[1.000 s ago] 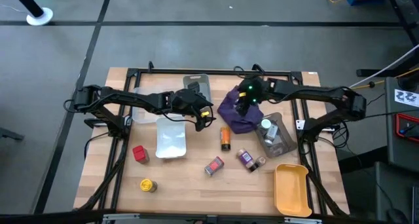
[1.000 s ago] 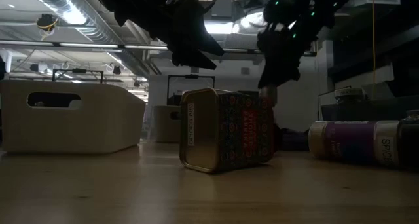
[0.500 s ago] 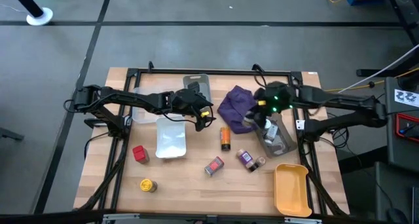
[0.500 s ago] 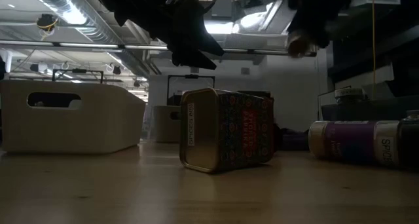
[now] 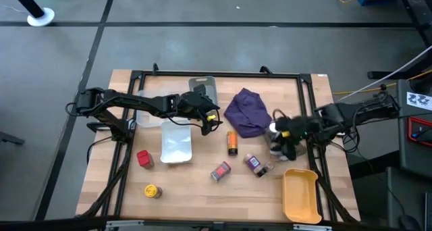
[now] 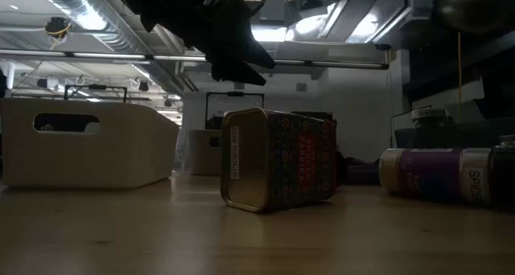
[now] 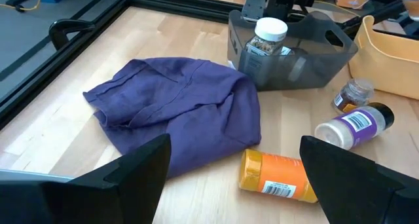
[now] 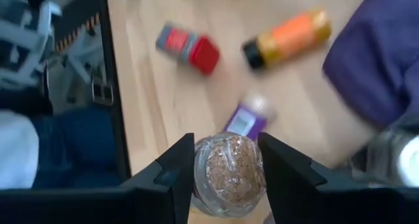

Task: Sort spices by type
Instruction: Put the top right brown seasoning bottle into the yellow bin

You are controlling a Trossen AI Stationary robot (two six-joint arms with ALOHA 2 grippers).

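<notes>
The right gripper [image 8: 226, 185] is clamped on a small clear glass jar of brown spice [image 8: 228, 173], its two dark fingers [image 8: 175, 175] pressing either side; in the high view this gripper [image 5: 286, 138] hangs over the dark grey plastic tray [image 5: 291, 146] at the table's right side, where a white-capped glass jar [image 7: 269, 44] stands upright inside. The left gripper [image 5: 210, 118] hovers above the middle of the wooden table [image 5: 196, 184] with its fingers spread apart, beside the white tray [image 5: 176, 143]. Near the crumpled purple cloth [image 5: 248, 111] lies an orange bottle [image 5: 232, 142] on its side, with a purple-labelled jar [image 5: 254, 164] and a patterned tin [image 5: 221, 171] lying nearer the front. A red tin [image 5: 144, 158] and a yellow round tin [image 5: 153, 190] sit at the left, well apart from the yellow tray [image 5: 300, 194].
</notes>
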